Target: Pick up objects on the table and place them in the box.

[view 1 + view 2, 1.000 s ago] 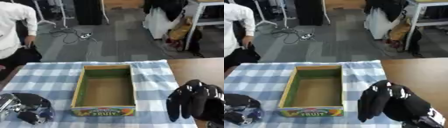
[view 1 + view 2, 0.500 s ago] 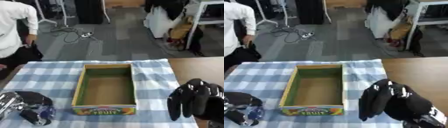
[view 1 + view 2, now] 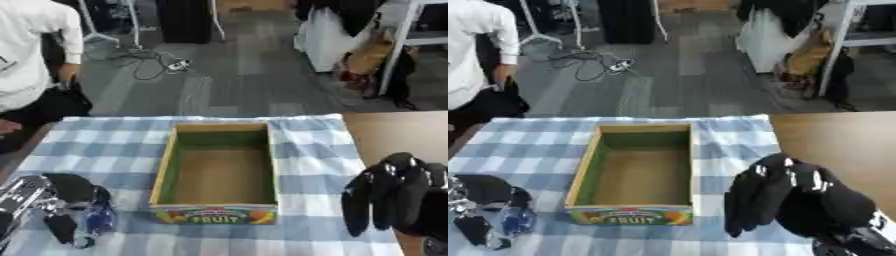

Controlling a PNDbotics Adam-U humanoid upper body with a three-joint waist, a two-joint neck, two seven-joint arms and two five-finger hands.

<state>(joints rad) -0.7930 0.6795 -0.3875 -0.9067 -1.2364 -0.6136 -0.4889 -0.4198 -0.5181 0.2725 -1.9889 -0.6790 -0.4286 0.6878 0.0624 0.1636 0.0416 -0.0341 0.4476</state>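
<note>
- Blue-and-white checked cloth spread over the surface, filling the lower half of the frame; bare wood at right.
- Open cardboard box at centre, green inside walls, "FRUIT" printed on the near side, nothing visible inside.
- Right hand at lower right, well to the right of the box, fingers pointing down and only loosely bent, holding nothing.
- Left hand at lower left, fingers open beside a small bluish object, which sits on the cloth, left of the box.
</note>
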